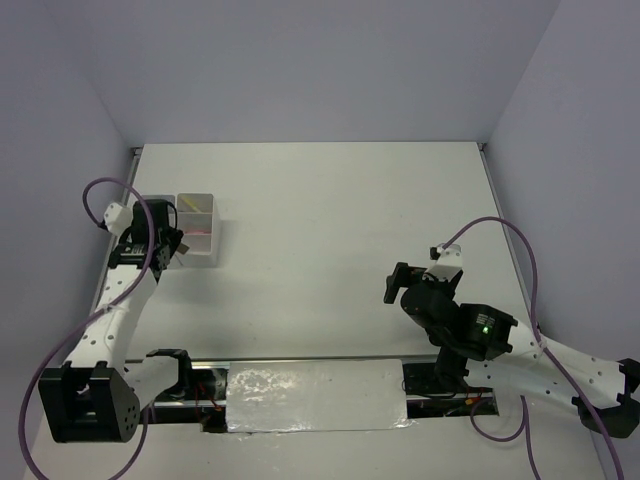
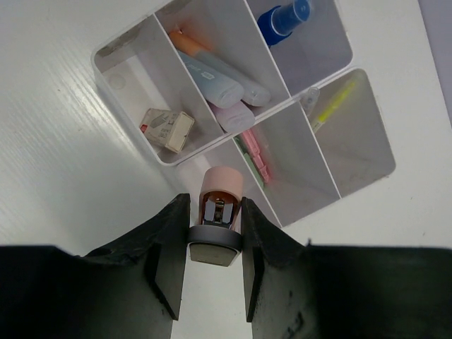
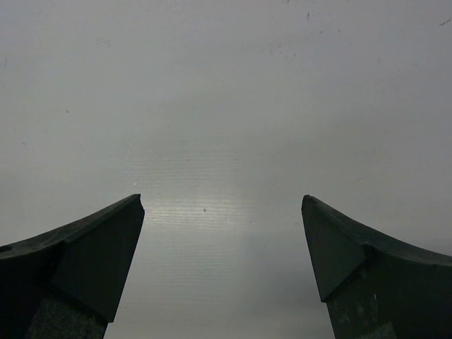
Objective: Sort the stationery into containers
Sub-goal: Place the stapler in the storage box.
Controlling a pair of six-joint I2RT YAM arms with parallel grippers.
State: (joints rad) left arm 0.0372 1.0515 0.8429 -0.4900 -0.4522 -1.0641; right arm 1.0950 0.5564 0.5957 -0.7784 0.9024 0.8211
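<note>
A white table (image 1: 330, 220) fills the middle of the top view, with plain pale lavender walls (image 1: 300, 70) rising behind it and along both sides. At the lower centre of the frame, a shiny, crinkled silver sheet (image 1: 315, 395) covers the table's near edge.

Blue-capped bottle (image 2: 282, 21) partly off-frame.

Pink item (image 2: 221, 200) nr part-filled white organizer (image 2: 360, 145)
</note>
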